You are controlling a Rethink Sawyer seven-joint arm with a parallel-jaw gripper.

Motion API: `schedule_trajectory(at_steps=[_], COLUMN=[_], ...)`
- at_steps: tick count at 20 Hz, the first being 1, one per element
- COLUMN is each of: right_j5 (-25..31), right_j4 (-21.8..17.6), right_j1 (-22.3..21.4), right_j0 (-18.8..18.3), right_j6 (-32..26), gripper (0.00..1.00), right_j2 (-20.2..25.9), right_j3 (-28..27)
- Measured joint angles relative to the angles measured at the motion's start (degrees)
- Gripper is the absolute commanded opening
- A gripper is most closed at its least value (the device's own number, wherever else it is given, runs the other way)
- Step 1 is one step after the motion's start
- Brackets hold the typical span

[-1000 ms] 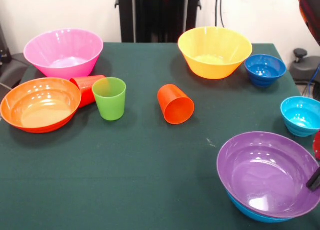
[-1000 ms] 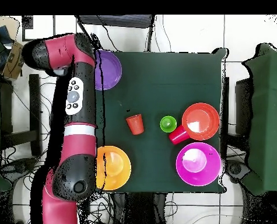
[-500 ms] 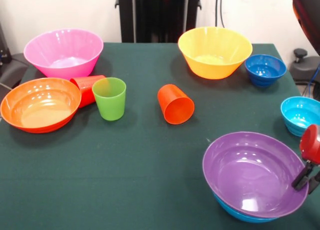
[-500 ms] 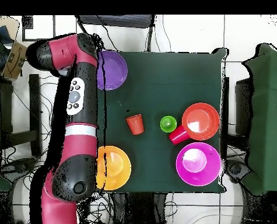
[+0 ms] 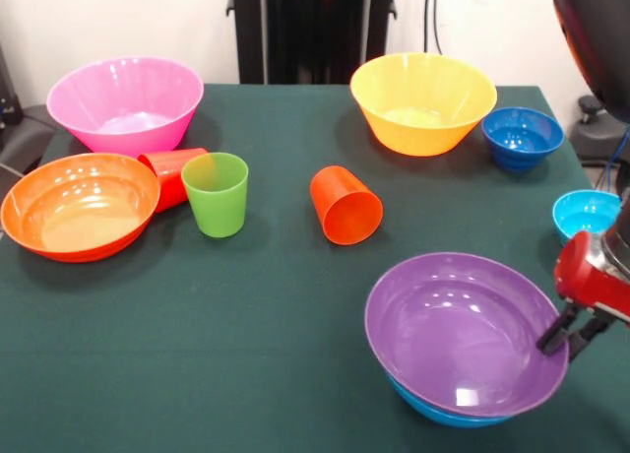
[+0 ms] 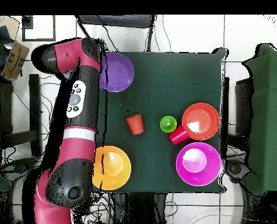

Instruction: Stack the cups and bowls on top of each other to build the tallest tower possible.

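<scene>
- Down at the near corner of the surface (image 5: pixel 246 374), the pincer (image 5: pixel 568 335) had its two dark fingers pinched on the rim of the purple bowl (image 5: pixel 458 330).
- That bowl sat nested in the blue bowl (image 5: pixel 433 414), of which only a sliver showed beneath; together they made the whole tower so far.
- Everything else stood loose: the green cup (image 5: pixel 217 192) upright, the red cup (image 5: pixel 169 175) tipped against the orange bowl (image 5: pixel 77 205), the orange cup (image 5: pixel 346 205) on its side mid-surface.
- The pink bowl (image 5: pixel 126 100) and yellow bowl (image 5: pixel 423 100) were at the far side, the dark blue bowl (image 5: pixel 522 136) and cyan bowl (image 5: pixel 586 215) well apart along the right.
- To my eye the grip was thin, on one edge only; a quick pull could tilt the purple bowl out of the blue one or let the glossy rim slip free.
- The pair also lay close to the surface's edge, so a shove outward might send them off.
</scene>
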Motion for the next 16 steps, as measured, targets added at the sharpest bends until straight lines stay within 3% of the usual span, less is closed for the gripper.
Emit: schedule_trajectory(at_steps=[8,16], right_j5=[-4.6,-9.8], right_j4=[-5.8,-9.9], right_j1=[-5.9,-9.5], right_j0=[1.3,0.6], right_j6=[-5.3,-8.7], gripper=[0.00,0.00], right_j2=[6.6,10.6], right_j3=[12.5,19.5])
